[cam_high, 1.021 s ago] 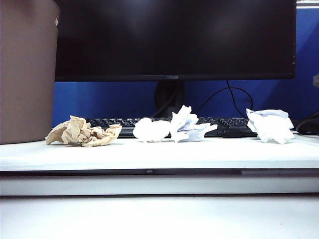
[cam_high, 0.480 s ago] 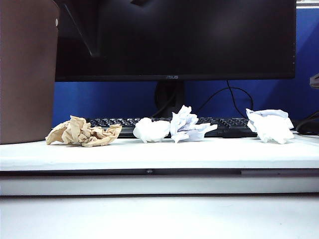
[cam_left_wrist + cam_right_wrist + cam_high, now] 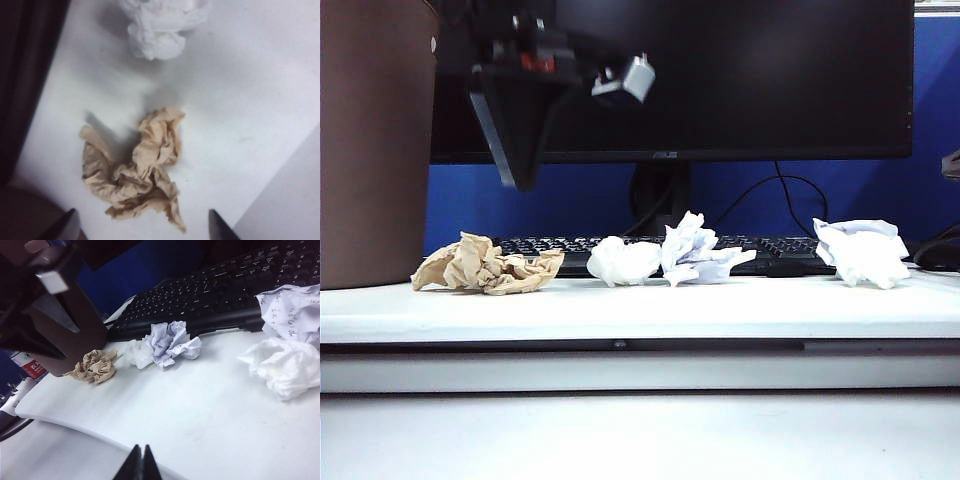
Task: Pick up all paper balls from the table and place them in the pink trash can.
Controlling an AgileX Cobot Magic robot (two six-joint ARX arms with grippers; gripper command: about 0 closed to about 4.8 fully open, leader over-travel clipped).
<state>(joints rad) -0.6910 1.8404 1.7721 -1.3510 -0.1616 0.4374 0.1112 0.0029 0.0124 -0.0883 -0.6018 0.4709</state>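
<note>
Several paper balls lie in a row on the white table: a tan one at the left, a white one touching a bluish-white one in the middle, and a white one at the right. The pink trash can stands at the far left. My left gripper hangs above the tan ball, pointing down. Its wrist view shows the jaws open, the left gripper still well above the tan ball. My right gripper is shut and empty, near the table's front edge.
A black monitor on a stand and a black keyboard with cables sit right behind the balls. A blue partition closes the back. A red-labelled bottle stands beyond the table's left end.
My left arm has dropped into view from the top and now hangs in front of the monitor, over the tan ball. None of the paper balls has moved.
</note>
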